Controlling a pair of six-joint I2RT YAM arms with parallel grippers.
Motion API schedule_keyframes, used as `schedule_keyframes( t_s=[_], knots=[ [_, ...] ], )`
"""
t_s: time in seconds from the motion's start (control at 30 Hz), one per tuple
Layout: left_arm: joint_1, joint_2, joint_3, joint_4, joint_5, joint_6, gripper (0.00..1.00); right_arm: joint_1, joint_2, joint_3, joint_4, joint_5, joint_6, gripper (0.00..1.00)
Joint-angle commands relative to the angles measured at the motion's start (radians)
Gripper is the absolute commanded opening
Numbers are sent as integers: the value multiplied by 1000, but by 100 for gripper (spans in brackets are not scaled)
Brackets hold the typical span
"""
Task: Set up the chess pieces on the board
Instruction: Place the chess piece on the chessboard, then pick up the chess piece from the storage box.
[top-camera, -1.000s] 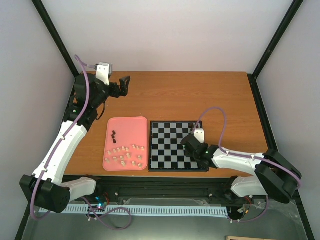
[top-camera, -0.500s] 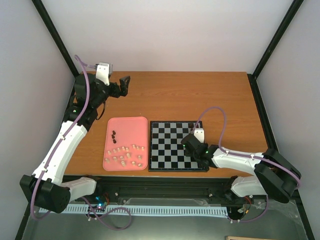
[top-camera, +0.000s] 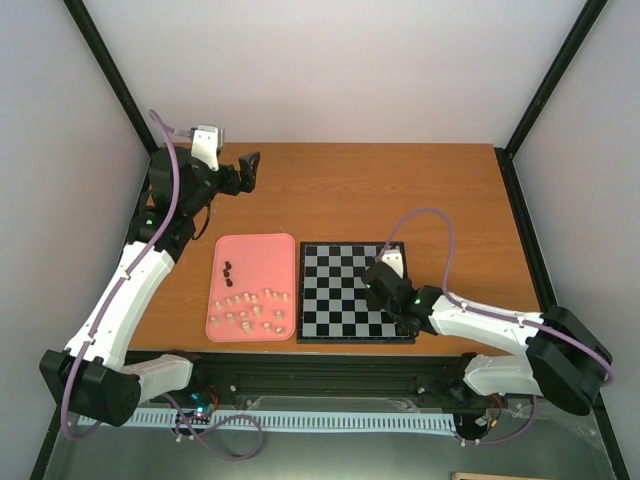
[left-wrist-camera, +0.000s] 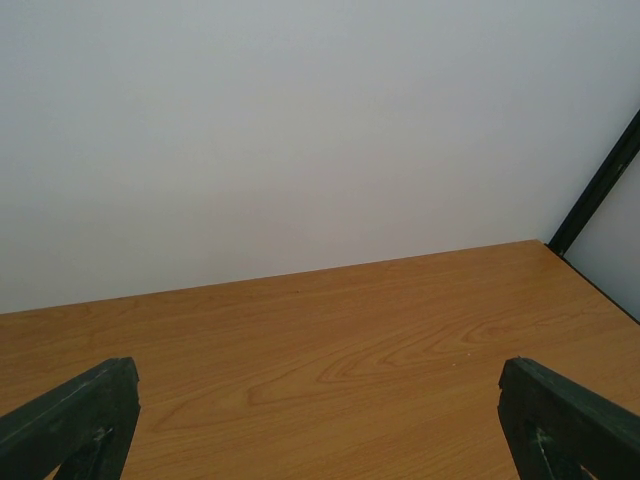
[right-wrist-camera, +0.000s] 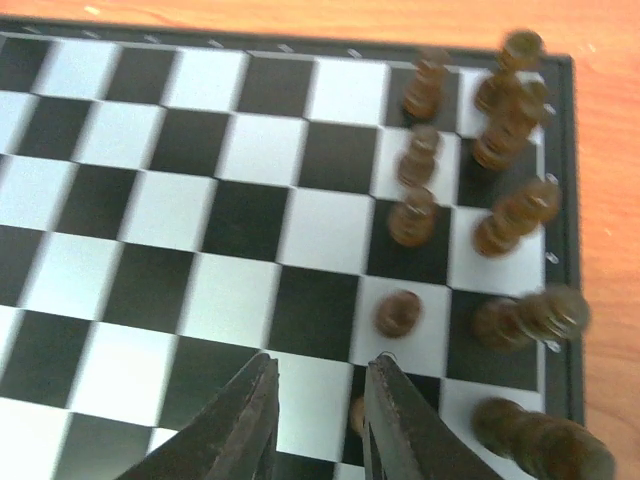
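Observation:
The board (top-camera: 335, 295) lies at the table's front middle. My right gripper (top-camera: 373, 283) hovers low over its right part, open and empty. In the right wrist view the gripper (right-wrist-camera: 320, 368) stands over the board (right-wrist-camera: 200, 200), with several dark brown pieces (right-wrist-camera: 412, 220) set in the two right-hand columns. One dark piece (right-wrist-camera: 397, 312) stands just ahead of my right fingertip (right-wrist-camera: 385, 385), and another is half hidden behind that finger. Loose cream pieces (top-camera: 250, 312) and a few dark pieces (top-camera: 228, 268) lie in the pink tray (top-camera: 255, 240). My left gripper (top-camera: 248, 168) is open and empty at the far left.
The left wrist view shows only bare wooden table (left-wrist-camera: 330, 330), a white wall, a black frame post and my left gripper (left-wrist-camera: 318, 380) with its fingers wide apart. Black frame posts (top-camera: 545, 80) stand at the table's corners. The tray sits directly left of the board.
My right gripper has moved a little left and away from me across the board. The left arm has not moved.

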Motion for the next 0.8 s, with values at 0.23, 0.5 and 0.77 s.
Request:
schedule_keyframes(
  t_s=[0.23,0.5,0.77],
  knots=[
    [-4,-28,38,18,17,2,100,89,4,185,-69,32,-92,34],
    [-4,-60,32,22,38,-8,100,113,151,352,96,-137,-263,34],
    [-5,-124,8,38,70,-29,100,117,488,621,197,-424,-396,34]
  ],
)
